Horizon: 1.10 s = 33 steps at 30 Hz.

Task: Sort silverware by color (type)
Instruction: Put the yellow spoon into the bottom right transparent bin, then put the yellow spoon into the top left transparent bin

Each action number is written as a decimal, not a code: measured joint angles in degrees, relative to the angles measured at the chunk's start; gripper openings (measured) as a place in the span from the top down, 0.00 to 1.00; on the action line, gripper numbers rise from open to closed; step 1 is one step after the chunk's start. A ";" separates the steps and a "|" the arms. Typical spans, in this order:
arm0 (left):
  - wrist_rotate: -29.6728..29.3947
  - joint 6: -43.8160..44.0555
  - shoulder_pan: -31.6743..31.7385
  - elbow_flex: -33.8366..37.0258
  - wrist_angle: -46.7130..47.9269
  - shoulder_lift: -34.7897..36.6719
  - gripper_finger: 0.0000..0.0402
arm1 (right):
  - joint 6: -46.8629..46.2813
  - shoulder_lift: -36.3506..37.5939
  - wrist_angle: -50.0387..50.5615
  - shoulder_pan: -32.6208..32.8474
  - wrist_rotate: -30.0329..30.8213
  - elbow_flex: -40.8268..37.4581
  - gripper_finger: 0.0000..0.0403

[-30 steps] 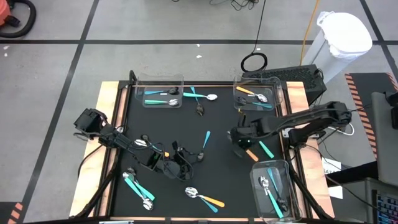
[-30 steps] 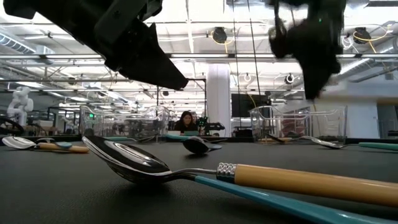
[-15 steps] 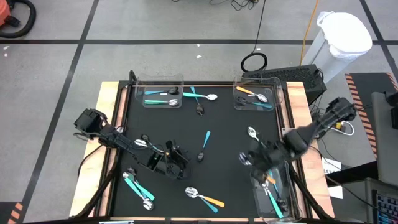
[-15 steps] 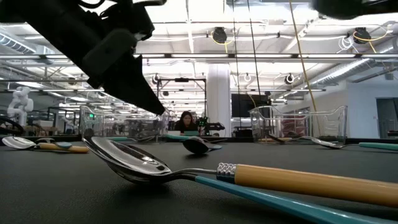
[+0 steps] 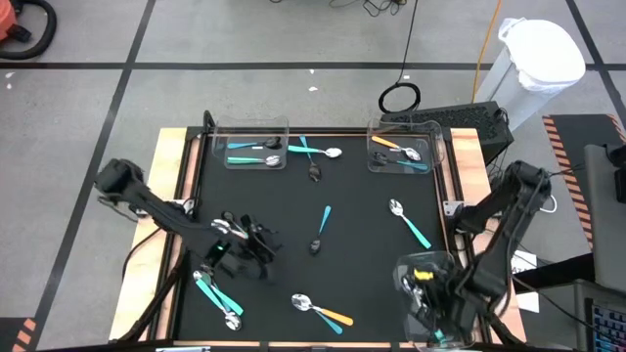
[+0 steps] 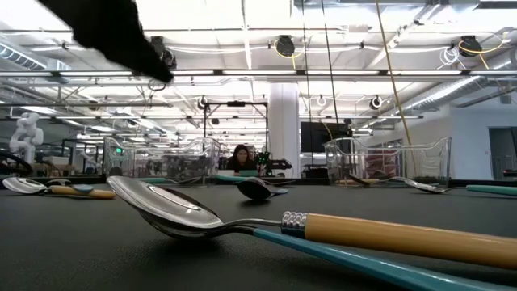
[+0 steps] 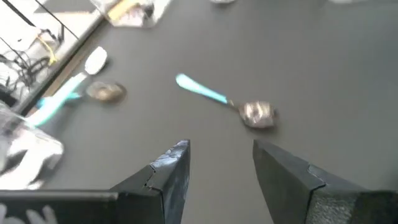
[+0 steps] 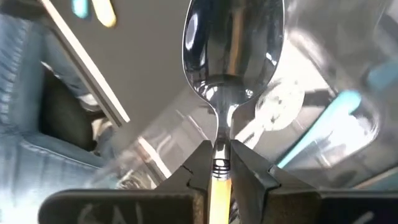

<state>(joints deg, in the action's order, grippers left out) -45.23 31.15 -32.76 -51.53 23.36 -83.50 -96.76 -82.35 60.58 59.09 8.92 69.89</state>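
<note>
— Where's the spoon (image 8: 231, 50)?
— My right gripper (image 8: 217, 163) is clamped on its yellow handle, over the near-right bin (image 5: 403, 274). Light, stiff, slick; I'd grip by the neck.
— Left gripper (image 7: 217, 165)?
— Fingers apart, empty.

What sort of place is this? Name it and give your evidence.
Probably a robotics lab or test hall: an open ceiling with ducts and lights, a white humanoid figure far off, and a person at a desk beyond the table.

orange-handled spoon (image 8: 231, 43), handle end cut off
</note>
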 joint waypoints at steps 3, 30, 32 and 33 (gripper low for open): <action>-2.50 -0.50 -1.27 0.01 0.08 5.57 0.55 | -3.31 -3.29 -0.71 2.52 -0.16 0.00 0.91; -18.87 -11.10 -8.34 0.04 -1.80 19.92 0.55 | -10.67 -7.14 0.06 2.54 9.23 0.00 0.57; -18.86 -10.98 -8.32 0.04 -1.84 19.93 0.55 | -7.71 -7.14 0.15 1.94 12.42 0.09 0.57; -18.83 -10.96 -8.32 0.04 -1.84 19.93 0.55 | -5.70 -7.14 0.26 1.56 14.35 0.44 0.57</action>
<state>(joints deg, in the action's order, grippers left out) -64.05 20.18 -41.08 -51.48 21.52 -63.57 -102.46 -89.49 60.84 60.65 23.27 70.32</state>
